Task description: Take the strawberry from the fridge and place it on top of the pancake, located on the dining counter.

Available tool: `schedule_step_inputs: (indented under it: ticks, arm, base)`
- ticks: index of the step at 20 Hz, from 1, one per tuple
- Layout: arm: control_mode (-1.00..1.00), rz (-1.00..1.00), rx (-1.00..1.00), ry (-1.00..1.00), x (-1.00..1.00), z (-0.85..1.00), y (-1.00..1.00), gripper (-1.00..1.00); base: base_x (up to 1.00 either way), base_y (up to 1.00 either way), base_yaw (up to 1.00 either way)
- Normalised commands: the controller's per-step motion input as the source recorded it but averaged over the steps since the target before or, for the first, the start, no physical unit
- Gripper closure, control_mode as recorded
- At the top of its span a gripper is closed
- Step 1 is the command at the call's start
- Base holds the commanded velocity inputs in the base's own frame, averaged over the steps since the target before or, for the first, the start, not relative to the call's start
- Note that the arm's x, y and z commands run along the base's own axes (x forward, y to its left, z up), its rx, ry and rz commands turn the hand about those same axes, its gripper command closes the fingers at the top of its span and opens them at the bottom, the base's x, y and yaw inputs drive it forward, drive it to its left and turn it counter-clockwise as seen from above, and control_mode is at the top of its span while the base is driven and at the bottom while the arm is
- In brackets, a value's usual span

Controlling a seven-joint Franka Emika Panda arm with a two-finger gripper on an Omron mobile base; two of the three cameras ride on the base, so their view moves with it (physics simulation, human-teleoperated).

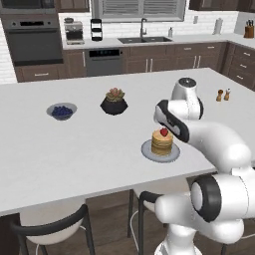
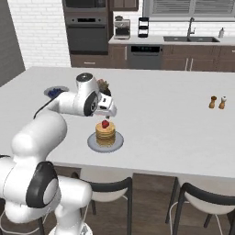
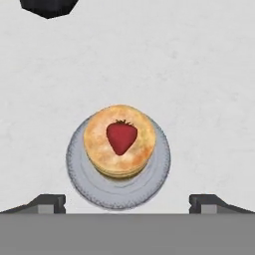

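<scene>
The strawberry (image 3: 121,137) lies on top of the pancake (image 3: 119,144), a golden stack on a small grey plate (image 3: 84,179). The stack stands near the front edge of the white dining counter (image 1: 74,149). From the sides, the strawberry (image 1: 164,132) (image 2: 105,124) caps the pancake (image 1: 162,144) (image 2: 105,134). My gripper (image 3: 127,201) hangs straight above it, open, its fingertips (image 3: 50,201) spread wide and touching nothing. The hand (image 1: 173,124) (image 2: 108,109) hovers a little above the berry. The fridge is out of view.
A black pot with a plant (image 1: 114,102) (image 3: 49,7) and a bowl of dark blue berries (image 1: 62,111) stand farther back on the counter. Two small shakers (image 1: 223,94) (image 2: 217,102) sit to the right. Stools (image 1: 50,224) (image 2: 110,188) line the near edge.
</scene>
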Motion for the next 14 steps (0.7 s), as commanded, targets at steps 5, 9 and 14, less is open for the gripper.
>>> schedule_step_inputs:
  ticks: [5,9,14]
  arm:
    - [-1.0,0.0,0.11,-0.19,-0.85,0.62,-0.36,-1.0]
    - [-1.0,0.0,0.32,-0.04,-0.49,0.2,-0.76,-1.0]
    - [-1.0,0.0,0.37,0.0,-0.36,0.15,-0.76,-1.0]
  base:
    - [0.0,0.0,0.0]
    - [0.0,0.0,0.0]
    - [0.0,0.0,0.0]
